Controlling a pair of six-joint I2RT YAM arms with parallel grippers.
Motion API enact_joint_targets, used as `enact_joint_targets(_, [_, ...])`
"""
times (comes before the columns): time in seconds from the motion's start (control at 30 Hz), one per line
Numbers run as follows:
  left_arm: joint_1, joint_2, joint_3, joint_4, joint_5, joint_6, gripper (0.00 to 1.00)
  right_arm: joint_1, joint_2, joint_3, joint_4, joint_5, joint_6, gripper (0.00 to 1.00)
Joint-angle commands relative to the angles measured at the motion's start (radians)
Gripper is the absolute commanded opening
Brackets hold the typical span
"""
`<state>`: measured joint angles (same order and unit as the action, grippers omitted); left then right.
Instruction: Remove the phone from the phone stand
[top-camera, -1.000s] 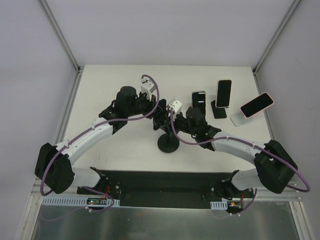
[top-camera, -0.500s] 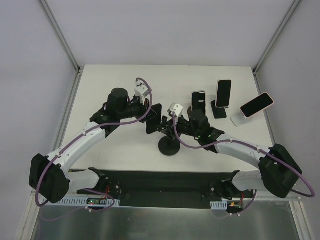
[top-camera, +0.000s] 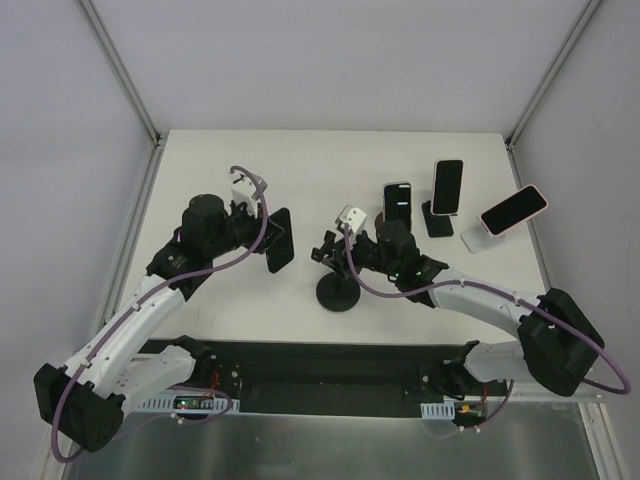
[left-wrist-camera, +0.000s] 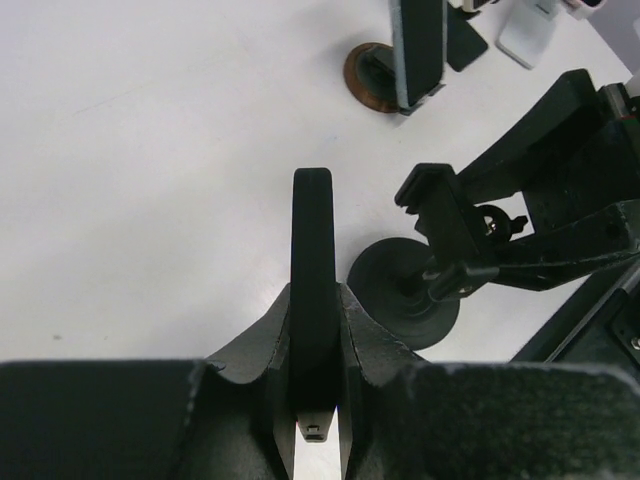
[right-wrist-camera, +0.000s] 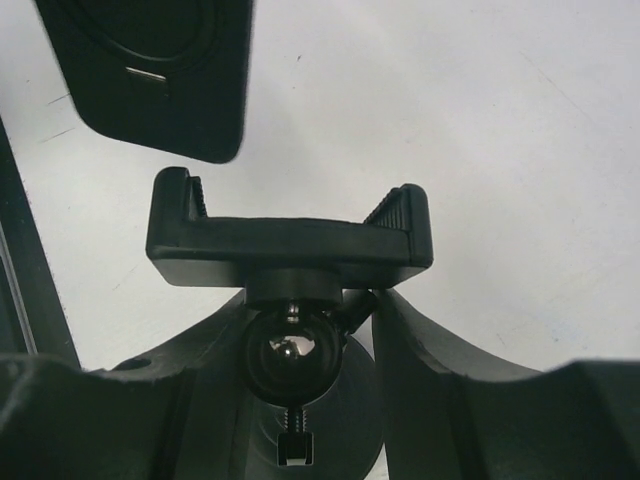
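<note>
Pulling leftward since the earlier frame, the left gripper (left-wrist-camera: 313, 335) is clamping the black phone (left-wrist-camera: 312, 240), holding it above the table (top-camera: 220, 170), well apart from the phone stand (top-camera: 337, 290). The right gripper (right-wrist-camera: 305, 345) is squeezing the stand's ball joint.

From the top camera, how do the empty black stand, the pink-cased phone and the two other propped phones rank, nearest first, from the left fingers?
1. Empty black stand, centre.
2. Left propped phone, right of centre.
3. Middle propped phone, farther right.
4. Pink-cased phone, far right.
</note>
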<state>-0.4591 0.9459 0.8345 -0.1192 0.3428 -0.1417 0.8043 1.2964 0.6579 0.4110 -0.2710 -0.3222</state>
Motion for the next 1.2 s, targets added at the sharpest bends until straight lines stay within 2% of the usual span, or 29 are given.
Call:
enact_joint_targets(0.0, [-0.006, -0.082, 0.014, -0.074, -0.203, -0.064, 0.0, 0.003, 0.053, 0.069, 0.001, 0.099, 0.006, 0.01])
enact_joint_targets(0.17, [-0.007, -0.171, 0.015, -0.192, -0.375, -0.116, 0.0, -0.004, 0.159, 0.198, 0.035, 0.185, -0.044, 0.01])
enact_joint_targets(0.3, [-0.007, -0.228, 0.014, -0.302, -0.449, -0.174, 0.0, -0.036, 0.282, 0.385, 0.058, 0.252, -0.066, 0.01])
enact_joint_targets(0.4, [-0.007, -0.268, 0.009, -0.344, -0.459, -0.217, 0.0, -0.079, 0.394, 0.495, 0.069, 0.298, -0.066, 0.01])
enact_joint_targets(0.63, [-0.007, -0.346, -0.034, -0.385, -0.462, -0.274, 0.0, -0.177, 0.671, 0.874, 0.051, 0.372, -0.101, 0.01])
enact_joint_targets(0.8, [-0.006, -0.351, -0.04, -0.395, -0.439, -0.321, 0.0, -0.221, 0.805, 1.026, 0.066, 0.498, -0.15, 0.01])
enact_joint_targets(0.97, [-0.006, -0.349, -0.043, -0.404, -0.438, -0.345, 0.0, -0.257, 0.906, 1.128, 0.072, 0.53, -0.163, 0.03])
enact_joint_targets(1.03, [-0.006, -0.346, -0.041, -0.402, -0.441, -0.348, 0.0, -0.264, 0.934, 1.166, 0.066, 0.538, -0.163, 0.05])
enact_joint_targets(1.13, [-0.006, -0.337, -0.035, -0.404, -0.444, -0.352, 0.0, -0.269, 0.957, 1.194, 0.034, 0.543, -0.153, 0.14])
enact_joint_targets(1.17, [-0.007, -0.334, -0.034, -0.404, -0.444, -0.355, 0.0, -0.272, 0.958, 1.192, 0.031, 0.544, -0.143, 0.24])
